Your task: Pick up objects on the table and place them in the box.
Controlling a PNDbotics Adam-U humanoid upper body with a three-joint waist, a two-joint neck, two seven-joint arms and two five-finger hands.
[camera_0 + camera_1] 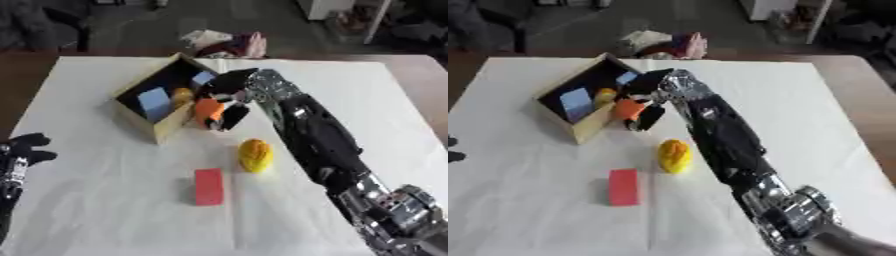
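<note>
Your white-covered table (105,210) fills the view, with dim clutter behind its far edge. The wooden box (154,107) sits upright, its opening facing up, and holds pale blue blocks (154,102) and something yellow-orange you can't make out. Your right hand (226,100) is at the box's front edge, fingers open around an orange piece (207,110) that they partly hide. A yellow lump (255,155) and a red block (208,186) lie nearer you. Your left hand (22,152) hovers open at the left edge, cut off.

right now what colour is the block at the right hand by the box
Orange; the block at the right hand shows best in the left eye view.
</note>
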